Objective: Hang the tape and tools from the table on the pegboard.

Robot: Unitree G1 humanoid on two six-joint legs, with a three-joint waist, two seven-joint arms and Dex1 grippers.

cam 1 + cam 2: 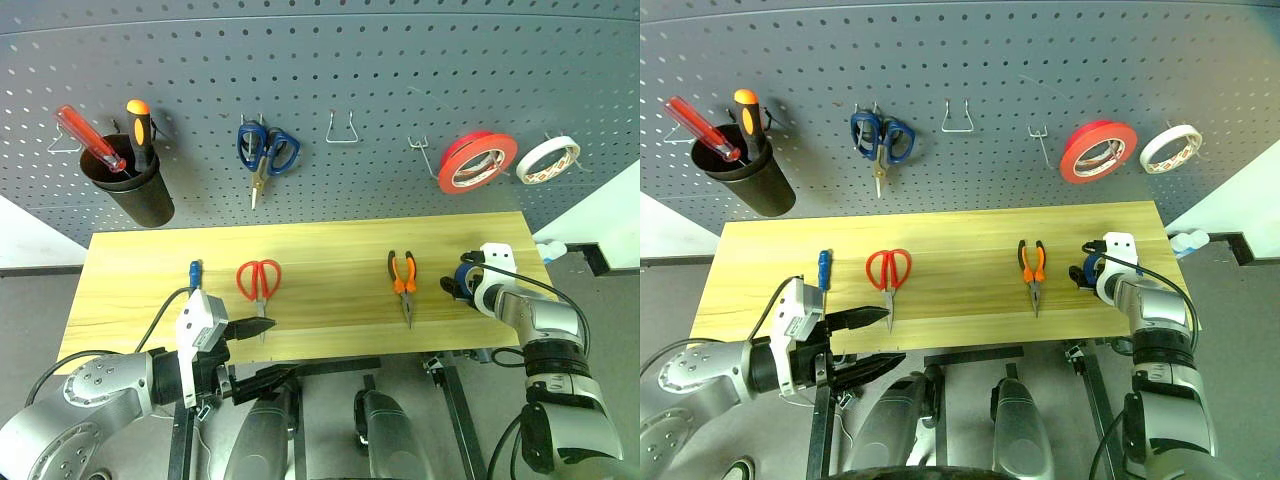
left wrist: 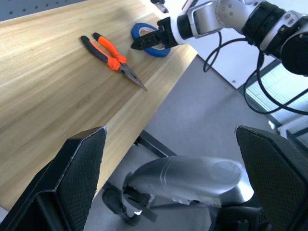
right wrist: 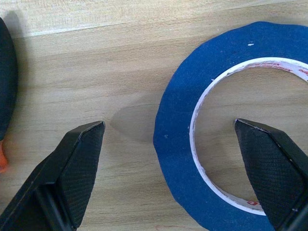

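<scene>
The blue tape (image 3: 175, 144) lies flat near the right end of the wooden table (image 1: 320, 250). My right gripper (image 3: 168, 129) is open and angled down over it, one finger (image 3: 260, 159) inside the ring and the other (image 3: 77, 163) outside, straddling the roll's wall. To its left lie the orange-and-black pliers (image 1: 403, 278), the red-handled scissors (image 1: 259, 280) and the small blue-handled screwdriver (image 1: 195, 271). My left gripper (image 1: 262, 352) is open and empty at the table's front edge, below the red scissors. Behind the table rises the dark grey pegboard (image 1: 380, 70).
On the pegboard hang a black cup (image 1: 135, 190) holding a red and an orange-black screwdriver, blue-handled scissors (image 1: 265, 150), a bare wire hook (image 1: 343, 128), another bare hook (image 1: 420, 152), a red-orange roll (image 1: 477, 162) and a white roll (image 1: 548, 160).
</scene>
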